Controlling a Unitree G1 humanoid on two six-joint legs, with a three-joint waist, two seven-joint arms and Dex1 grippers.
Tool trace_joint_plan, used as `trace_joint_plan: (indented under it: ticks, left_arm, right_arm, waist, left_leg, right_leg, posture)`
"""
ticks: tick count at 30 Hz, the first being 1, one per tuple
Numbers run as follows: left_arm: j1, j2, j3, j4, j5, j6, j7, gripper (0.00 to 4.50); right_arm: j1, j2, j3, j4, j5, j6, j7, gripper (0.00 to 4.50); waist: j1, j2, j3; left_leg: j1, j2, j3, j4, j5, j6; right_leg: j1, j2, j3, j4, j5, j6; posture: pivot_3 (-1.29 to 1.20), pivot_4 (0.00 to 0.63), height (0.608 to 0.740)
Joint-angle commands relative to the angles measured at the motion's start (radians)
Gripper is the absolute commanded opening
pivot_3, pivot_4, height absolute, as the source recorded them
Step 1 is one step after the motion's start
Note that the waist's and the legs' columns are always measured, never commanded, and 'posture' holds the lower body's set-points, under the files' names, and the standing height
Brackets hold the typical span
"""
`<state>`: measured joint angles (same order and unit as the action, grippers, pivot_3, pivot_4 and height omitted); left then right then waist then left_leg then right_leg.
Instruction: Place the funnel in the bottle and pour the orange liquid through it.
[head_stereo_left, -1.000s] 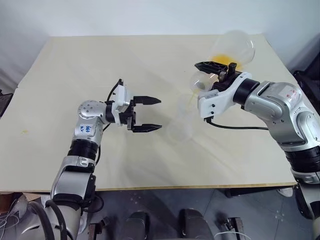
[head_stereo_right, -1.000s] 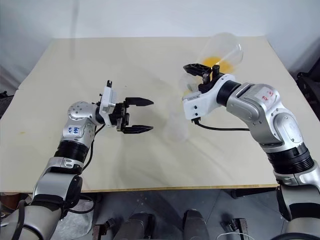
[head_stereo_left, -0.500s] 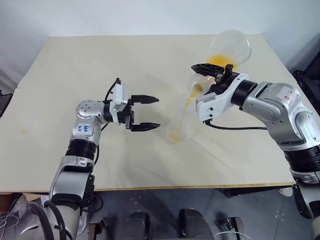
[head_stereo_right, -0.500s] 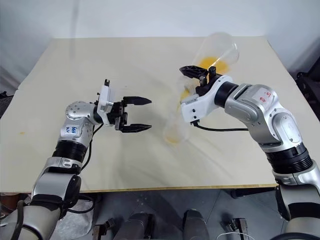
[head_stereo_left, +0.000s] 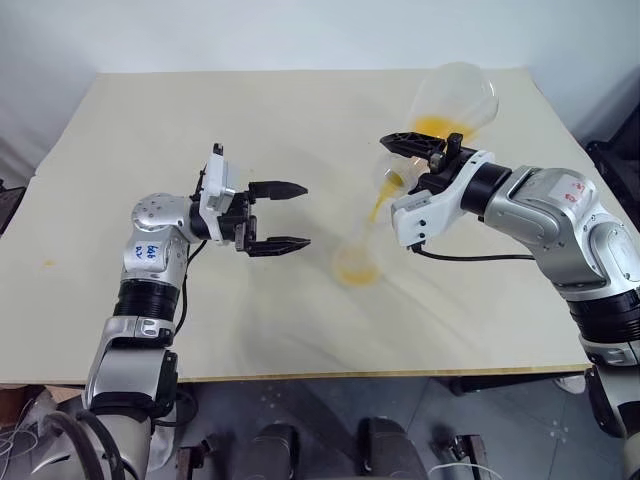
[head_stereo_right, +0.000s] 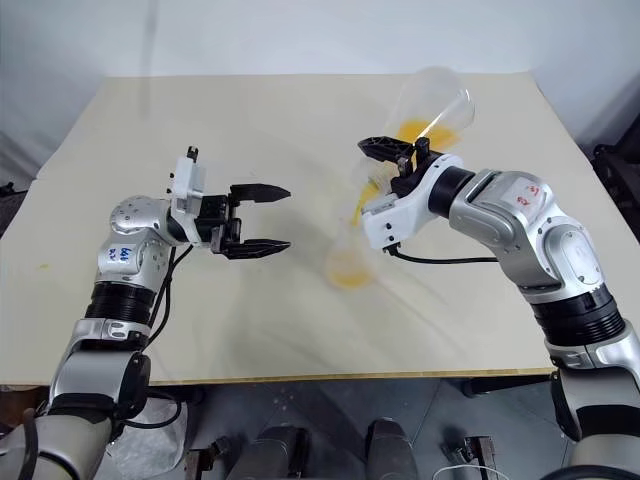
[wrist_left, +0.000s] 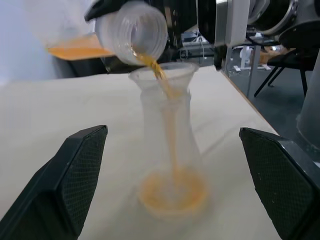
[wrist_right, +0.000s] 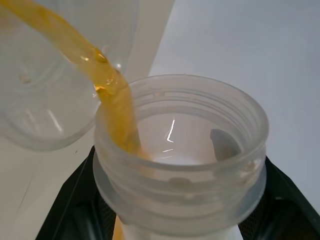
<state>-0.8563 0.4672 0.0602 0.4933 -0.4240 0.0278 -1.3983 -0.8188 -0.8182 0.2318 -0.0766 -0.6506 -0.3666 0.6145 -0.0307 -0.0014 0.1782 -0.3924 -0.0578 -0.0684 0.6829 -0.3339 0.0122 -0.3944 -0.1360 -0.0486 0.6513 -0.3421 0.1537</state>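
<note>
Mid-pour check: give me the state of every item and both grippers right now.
Tilted flask: held, neck down, pouring.
Orange liquid: streaming; pooled in the bottle's base.
Funnel: seated in the bottle's neck.
Bottle: upright on the table.
Right gripper: shut on the flask's neck.
Left gripper: open, empty.

Orange liquid (wrist_left: 172, 187) (streaming) into bottle (wrist_left: 167, 145)

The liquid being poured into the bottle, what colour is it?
Bright orange-yellow liquid, streaming through the funnel into the clear bottle; the left wrist view shows it best.
</note>
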Motion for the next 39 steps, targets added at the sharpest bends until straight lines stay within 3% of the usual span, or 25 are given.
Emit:
trace_joint_plan:
  ticks: [1, 24, 39]
  left_arm:
    - [-0.013, 0.016, 0.022, -0.059, -0.032, 0.025, 0.002, 4.50]
    - [-0.033, 0.019, 0.024, -0.084, -0.054, 0.078, -0.011, 4.50]
    - [-0.002, 0.035, 0.027, -0.199, -0.125, 0.273, 0.017, 4.50]
  right_arm:
    - [-0.034, -0.007, -0.035, -0.025, 0.002, -0.014, -0.023, 2.48]
    - [-0.061, -0.008, -0.026, 0.015, -0.038, -0.056, -0.053, 2.48]
    - [-0.065, 0.002, -0.027, 0.023, -0.037, -0.074, -0.052, 2.48]
  waist:
    - [0.000, 0.000, 0.000]
    - [0.001, 0.000, 0.000]
    - [0.000, 0.000, 0.000]
  left_leg:
    - [0.000, 0.000, 0.000, 0.000, 0.000, 0.000]
    - [0.000, 0.000, 0.000, 0.000, 0.000, 0.000]
    - [0.000, 0.000, 0.000, 0.000, 0.000, 0.000]
  right_leg:
    - [0.000, 0.000, 0.000, 0.000, 0.000, 0.000]
    - [0.000, 0.000, 0.000, 0.001, 0.000, 0.000]
    - [0.000, 0.000, 0.000, 0.001, 0.000, 0.000]
  posture:
    - [0.00, 0.150, 0.740]
    - [0.00, 0.150, 0.740]
    - [0.00, 0.150, 0.740]
